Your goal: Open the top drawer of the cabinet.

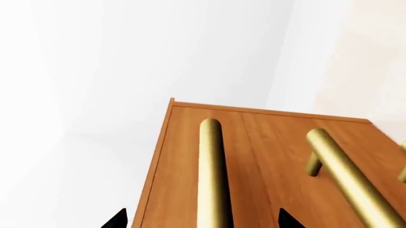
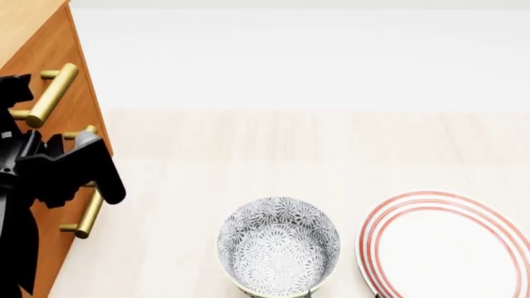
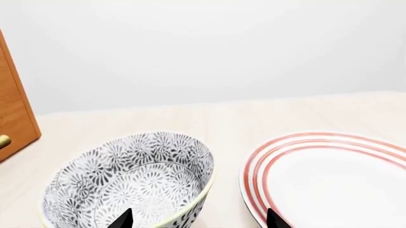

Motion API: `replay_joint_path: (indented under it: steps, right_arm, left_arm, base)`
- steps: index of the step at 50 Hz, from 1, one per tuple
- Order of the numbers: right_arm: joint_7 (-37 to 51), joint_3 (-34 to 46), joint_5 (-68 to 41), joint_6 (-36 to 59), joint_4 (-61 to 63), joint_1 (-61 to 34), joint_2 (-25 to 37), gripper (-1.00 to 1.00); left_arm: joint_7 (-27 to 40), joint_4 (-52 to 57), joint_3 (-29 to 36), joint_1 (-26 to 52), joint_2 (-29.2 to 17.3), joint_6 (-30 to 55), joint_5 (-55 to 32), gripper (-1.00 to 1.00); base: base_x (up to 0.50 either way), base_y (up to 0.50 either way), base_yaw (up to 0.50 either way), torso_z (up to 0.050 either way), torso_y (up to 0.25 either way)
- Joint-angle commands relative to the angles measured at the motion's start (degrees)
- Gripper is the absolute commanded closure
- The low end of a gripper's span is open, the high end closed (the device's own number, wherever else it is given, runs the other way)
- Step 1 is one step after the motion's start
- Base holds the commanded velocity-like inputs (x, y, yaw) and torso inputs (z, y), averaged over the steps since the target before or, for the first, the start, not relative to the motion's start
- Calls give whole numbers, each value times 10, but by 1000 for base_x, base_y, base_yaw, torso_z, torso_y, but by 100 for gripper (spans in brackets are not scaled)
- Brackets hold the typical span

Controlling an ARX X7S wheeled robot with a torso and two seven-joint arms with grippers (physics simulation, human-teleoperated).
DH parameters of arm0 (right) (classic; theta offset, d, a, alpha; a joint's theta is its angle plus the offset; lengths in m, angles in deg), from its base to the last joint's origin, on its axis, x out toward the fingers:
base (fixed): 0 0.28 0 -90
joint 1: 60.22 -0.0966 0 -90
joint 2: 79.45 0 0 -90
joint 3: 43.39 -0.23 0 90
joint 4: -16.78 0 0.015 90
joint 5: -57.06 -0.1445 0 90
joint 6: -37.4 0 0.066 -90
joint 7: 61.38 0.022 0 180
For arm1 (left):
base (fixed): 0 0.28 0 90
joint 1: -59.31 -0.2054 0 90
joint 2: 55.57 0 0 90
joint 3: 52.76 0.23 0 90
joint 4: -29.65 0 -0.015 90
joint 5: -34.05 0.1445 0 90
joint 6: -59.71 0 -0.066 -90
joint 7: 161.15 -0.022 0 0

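While the cabinet (image 2: 46, 56) fills the far left of the head view, from about nine to eleven o'clock, it is the largest thing here: orange-brown wood, three brass bar handles stacked down its front.

Top drawer (image 2: 58, 46): uppermost, at about ten o'clock. Its face looks flush with the ones below, so I judge it not yet opened. Its handle (image 2: 51, 94) is a long cylinder, with the long axis running along the drawer front.

Left gripper (image 2: 83, 171): dark, at nine o'clock in the head view, close against the cabinet front and level with the top handle rather than the middle one. In the left wrist view, one handle (image 1: 212, 175) runs straight between the two finger tips (image 1: 115, 219), which stand apart on either side of it, not touching. That bar belongs to the top drawer.

The left arm is clearly nearer; the right is well apart.

Striped plate (image 2: 447, 245): four o'clock.

Patterned bowl (image 2: 278, 251): six o'clock.

Right gripper (image 3: 197, 223): tips apart, empty, above bowl and plate.
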Motion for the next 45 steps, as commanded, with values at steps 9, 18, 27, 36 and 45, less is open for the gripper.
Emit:
replay_joint_path:
  steps: [9,18,27,36,45]
  right_arm:
    - [-10,-9,9,-2,1,1,-8,-100]
    - [-10,-7,6,-3,-3,0,-7,-100]
    - [-8,-5,6,-3,-1,0,-6,-100]
    - [-6,-4,2,1,1,-1,-4,-100]
    - [-4,-4,0,1,0,-3,-3,-100]
  left_arm:
    - [3,-37,-17,6,21,-17,0,-100]
    - [15,-58,-16,5,25,-31,-5,-100]
    - [21,-54,-11,6,22,-32,3,100]
    - [19,-52,-7,7,21,-30,8,100]
    - [18,-56,1,14,31,-33,12,100]
  base:
    - [0,0,0,0,0]
    - [0,0,0,0,0]
    - [0,0,0,0,0]
    - [0,0,0,0,0]
    - [2,0,0,0,0]
